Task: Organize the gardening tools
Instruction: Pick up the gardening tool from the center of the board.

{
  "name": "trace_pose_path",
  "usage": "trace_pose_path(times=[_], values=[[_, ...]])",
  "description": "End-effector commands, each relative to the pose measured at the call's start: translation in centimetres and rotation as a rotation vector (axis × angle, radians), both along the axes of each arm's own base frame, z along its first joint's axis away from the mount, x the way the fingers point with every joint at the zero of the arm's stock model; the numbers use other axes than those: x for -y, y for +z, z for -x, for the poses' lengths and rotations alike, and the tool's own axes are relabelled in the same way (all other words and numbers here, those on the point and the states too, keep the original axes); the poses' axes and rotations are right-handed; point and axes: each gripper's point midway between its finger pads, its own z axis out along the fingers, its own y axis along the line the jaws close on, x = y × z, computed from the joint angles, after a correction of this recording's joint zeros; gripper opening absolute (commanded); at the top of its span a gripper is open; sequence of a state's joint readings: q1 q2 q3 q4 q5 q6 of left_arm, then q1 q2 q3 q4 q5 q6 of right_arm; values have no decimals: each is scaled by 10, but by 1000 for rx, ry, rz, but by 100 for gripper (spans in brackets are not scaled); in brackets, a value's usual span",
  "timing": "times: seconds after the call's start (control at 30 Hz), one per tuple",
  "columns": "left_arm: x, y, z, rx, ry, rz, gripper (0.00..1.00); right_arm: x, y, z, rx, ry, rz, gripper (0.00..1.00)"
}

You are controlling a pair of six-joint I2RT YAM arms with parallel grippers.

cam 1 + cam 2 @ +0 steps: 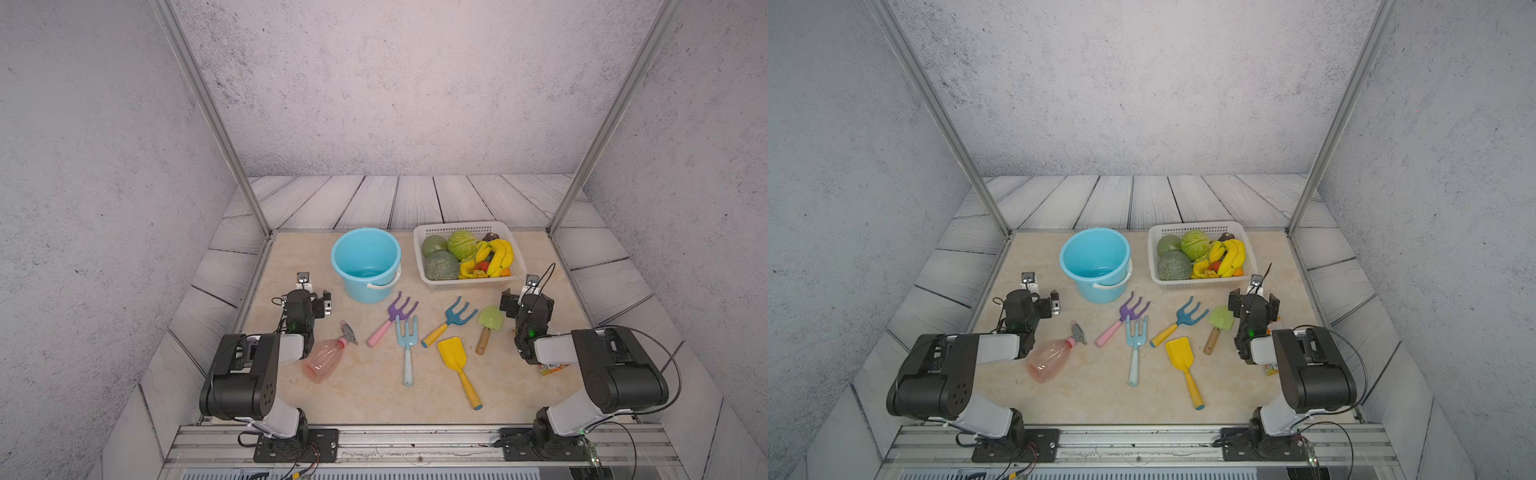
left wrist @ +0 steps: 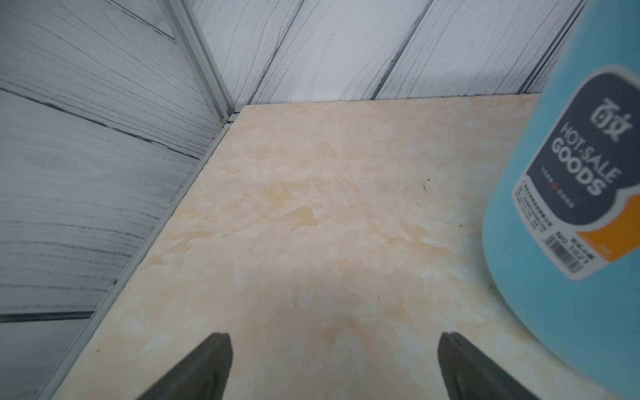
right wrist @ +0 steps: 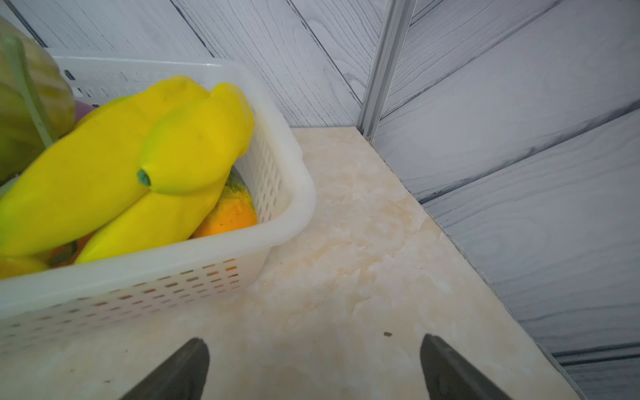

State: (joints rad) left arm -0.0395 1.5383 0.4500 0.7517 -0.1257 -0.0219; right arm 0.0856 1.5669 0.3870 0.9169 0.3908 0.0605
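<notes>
While both of my arms sat folded low at the near edge of the table (image 1: 374,399), my left pincer (image 2: 334,341) stood spread wide over bare marbled surface, gripping nothing, with the blue bucket (image 2: 554,329) just beside it. My right pincer (image 3: 313,341) was spread just as wide and just as empty, close to a corner of the white basket (image 3: 173,277) of fruit and vegetables, whose bananas (image 3: 104,166) filled much of that wrist view. In both top views the gardening tools lay flat on the table between my arms. The pink spray bottle (image 1: 326,357) lay on its side nearest my left arm, nozzle toward the bucket. The purple fork (image 1: 392,318) lay in front of the bucket, and the light-blue fork (image 1: 407,353) lay just beside it; whether the two touched I could not tell. The blue fork (image 1: 451,322) with its yellow handle, the yellow shovel (image 1: 459,370) and the green trowel (image 1: 487,328) lay toward my right arm, the trowel nearest it. An orange packet (image 1: 552,368) showed partly from under that arm.
</notes>
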Motion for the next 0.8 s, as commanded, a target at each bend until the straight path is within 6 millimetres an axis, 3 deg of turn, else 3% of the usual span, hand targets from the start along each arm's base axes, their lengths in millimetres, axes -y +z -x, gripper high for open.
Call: trace_pose_path(times=[0.0,0.27,0.37,0.57,0.77], values=[[-3,8,-4,22,-1,2,99,-2,1,-5,9,7,-14,99],[-3,9,-4,23,-2,4,99,-1,3,-4,16,2,-9,99],[-17,18,-4,20,90,5,99,-2,10,1,1,7,-13,99],[-21,40,0,-52,123,23,99,-6,45,10,60,40,-9,99],[-28,87,19,-2,231,168,99,-7,108,29,175,39,-95,99]])
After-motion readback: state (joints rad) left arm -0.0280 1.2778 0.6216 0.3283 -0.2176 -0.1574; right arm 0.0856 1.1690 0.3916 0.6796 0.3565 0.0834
